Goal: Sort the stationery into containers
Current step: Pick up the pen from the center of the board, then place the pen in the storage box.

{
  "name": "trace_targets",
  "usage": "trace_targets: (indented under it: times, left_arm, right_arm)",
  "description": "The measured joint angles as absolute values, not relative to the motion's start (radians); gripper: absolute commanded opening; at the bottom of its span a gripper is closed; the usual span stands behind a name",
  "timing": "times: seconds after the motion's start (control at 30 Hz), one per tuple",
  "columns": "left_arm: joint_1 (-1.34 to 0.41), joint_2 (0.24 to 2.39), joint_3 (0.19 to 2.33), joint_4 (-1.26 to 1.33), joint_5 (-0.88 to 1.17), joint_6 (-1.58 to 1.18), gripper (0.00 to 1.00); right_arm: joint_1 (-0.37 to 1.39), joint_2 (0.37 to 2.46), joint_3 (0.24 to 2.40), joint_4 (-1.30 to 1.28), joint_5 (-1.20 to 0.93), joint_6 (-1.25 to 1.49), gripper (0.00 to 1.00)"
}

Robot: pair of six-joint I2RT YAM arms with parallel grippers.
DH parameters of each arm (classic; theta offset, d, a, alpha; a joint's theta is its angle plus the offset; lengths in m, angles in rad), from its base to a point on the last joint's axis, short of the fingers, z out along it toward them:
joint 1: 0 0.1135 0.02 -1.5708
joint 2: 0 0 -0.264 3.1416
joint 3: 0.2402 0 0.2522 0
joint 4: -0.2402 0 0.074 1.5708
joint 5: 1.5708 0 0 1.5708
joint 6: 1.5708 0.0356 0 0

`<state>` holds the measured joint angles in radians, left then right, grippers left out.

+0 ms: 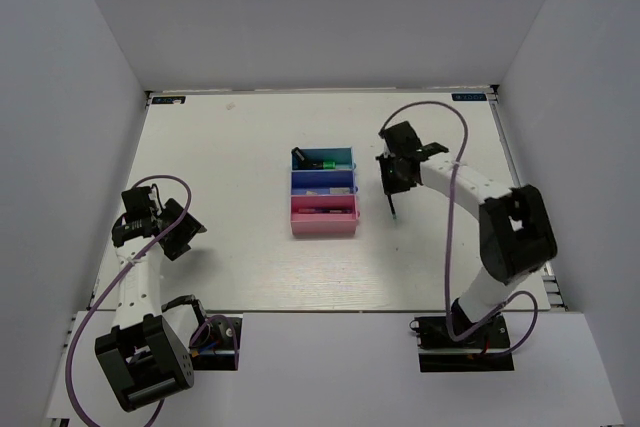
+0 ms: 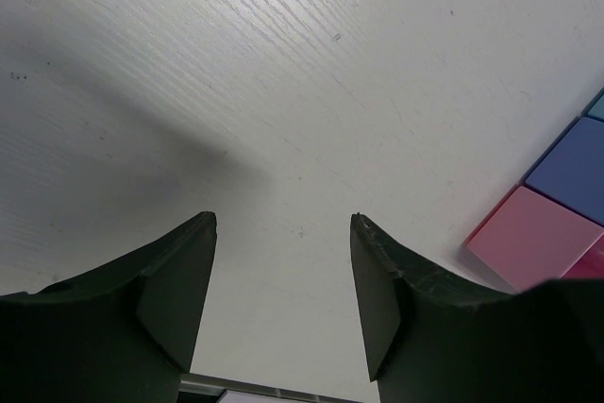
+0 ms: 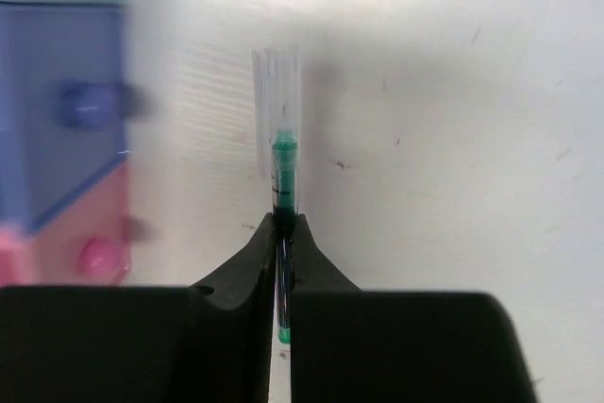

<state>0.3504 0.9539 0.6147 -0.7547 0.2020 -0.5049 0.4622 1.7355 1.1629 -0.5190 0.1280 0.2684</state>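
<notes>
The three joined bins stand mid-table: teal-blue (image 1: 335, 158) at the back, darker blue (image 1: 323, 182), pink (image 1: 322, 216) in front. A black highlighter with a green end (image 1: 313, 160) lies in the teal bin; small items lie in the other two. My right gripper (image 1: 393, 185) hangs just right of the bins, shut on a thin pen (image 3: 284, 172) with a green inner part and clear cap. The pen points down over the bare table (image 1: 394, 209). My left gripper (image 1: 160, 222) is open and empty at the far left, with bare table between its fingers (image 2: 373, 290).
White walls close the table on three sides. The bins' pink (image 2: 533, 238) and blue (image 2: 576, 167) corners show at the right edge of the left wrist view. The bins' blue and pink sides (image 3: 61, 129) fill the left of the right wrist view.
</notes>
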Motion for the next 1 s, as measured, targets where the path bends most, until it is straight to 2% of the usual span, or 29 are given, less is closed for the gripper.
trace_targets:
  times: [0.1, 0.2, 0.33, 0.5, 0.67, 0.97, 1.0]
  left_arm:
    - [0.35, 0.954, 0.615, -0.755, 0.202, -0.505, 0.69]
    - [0.35, 0.954, 0.615, -0.755, 0.202, -0.505, 0.69]
    - [0.35, 0.954, 0.615, -0.755, 0.202, -0.505, 0.69]
    - [0.35, 0.959, 0.615, -0.755, 0.202, -0.505, 0.69]
    - [0.349, 0.962, 0.615, -0.755, 0.202, -0.504, 0.69]
    - [0.349, 0.962, 0.615, -0.755, 0.202, -0.504, 0.69]
    - [0.349, 0.962, 0.615, -0.755, 0.202, -0.503, 0.69]
  right_arm:
    - [0.462, 1.607, 1.174, -0.474, 0.081, 0.099, 0.0]
    - [0.461, 1.539, 1.24, -0.456, -0.071, -0.088, 0.0]
    - [0.476, 1.557, 1.34, -0.484, -0.337, -0.325, 0.0]
    - [0.542, 1.678, 1.458, -0.603, -0.601, -0.608, 0.0]
    - [0.605, 1.799, 1.556, -0.702, -0.707, -0.815, 0.0]
    - [0.654, 1.826, 1.544, -0.771, -0.734, -1.003, 0.0]
    - [0.657, 1.826, 1.54, -0.775, -0.732, -1.008, 0.04]
